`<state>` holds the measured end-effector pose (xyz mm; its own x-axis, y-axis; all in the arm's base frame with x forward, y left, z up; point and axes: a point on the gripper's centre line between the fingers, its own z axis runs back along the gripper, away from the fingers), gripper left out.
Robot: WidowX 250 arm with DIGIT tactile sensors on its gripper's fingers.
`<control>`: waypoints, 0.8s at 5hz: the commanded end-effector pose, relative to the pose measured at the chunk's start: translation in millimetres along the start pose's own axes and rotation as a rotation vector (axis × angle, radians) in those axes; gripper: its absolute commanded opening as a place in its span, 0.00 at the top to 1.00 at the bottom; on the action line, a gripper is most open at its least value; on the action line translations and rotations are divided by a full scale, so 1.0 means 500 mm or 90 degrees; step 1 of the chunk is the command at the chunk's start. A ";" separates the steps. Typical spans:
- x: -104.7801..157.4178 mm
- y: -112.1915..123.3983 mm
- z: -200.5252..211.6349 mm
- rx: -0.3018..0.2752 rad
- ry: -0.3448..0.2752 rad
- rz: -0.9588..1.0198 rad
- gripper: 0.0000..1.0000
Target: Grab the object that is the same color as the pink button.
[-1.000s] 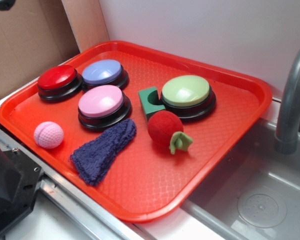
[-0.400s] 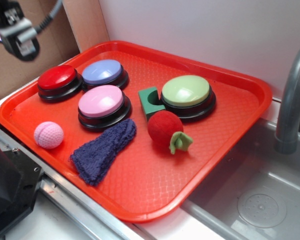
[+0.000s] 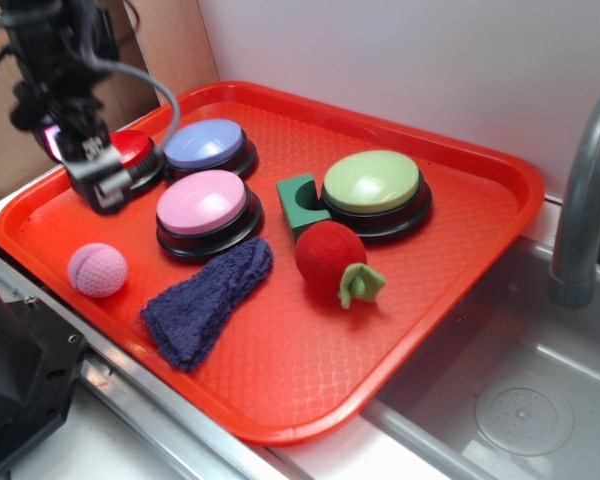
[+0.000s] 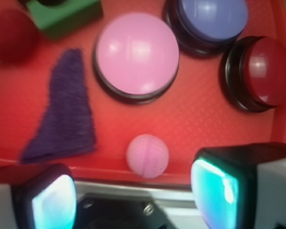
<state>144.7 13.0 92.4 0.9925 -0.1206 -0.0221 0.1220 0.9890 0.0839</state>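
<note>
Hovering over the tray's (image 3: pixel 280 400) left end in the exterior view: end effector (image 3: pixel 98 185), in front of the red button (image 3: pixel 130 152) and left of the pink button (image 3: pixel 202 202). Ball (image 3: pixel 97 270) sits on the tray near its front-left rim, below the end effector, apart from it, untouched. It's round, so no long axis and no pointing direction to call. Purple cloth (image 3: pixel 205 300) lies just right of the ball, running from the pink button's base toward the front rim. Blue button (image 3: pixel 205 143), green button (image 3: pixel 372 181), green block (image 3: pixel 300 203) and red ball (image 3: pixel 330 258) are further right. Versus 0.4 s ago the arm has dropped from the top-left corner down to the red button; one second ago it was barely in frame. Nothing on the tray has moved.

Wrist view: ball (image 4: pixel 147 155) is centred between the two fingers (image 4: pixel 219 186), close to the tray's near rim, with clear gaps on both sides. Jaws are spread wide, holding nothing. Pink button (image 4: pixel 137 53) is above the ball, cloth (image 4: pixel 66 114) to the left, red button (image 4: pixel 264 71) upper right.
</note>
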 end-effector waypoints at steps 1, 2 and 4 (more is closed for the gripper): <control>-0.008 0.019 -0.062 0.051 -0.005 -0.040 0.00; -0.030 0.038 -0.116 0.058 0.030 -0.032 0.00; -0.027 0.039 -0.158 0.068 0.066 -0.035 0.05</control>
<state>133.5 36.6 14.1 0.9815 -0.1425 -0.1276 0.1637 0.9708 0.1753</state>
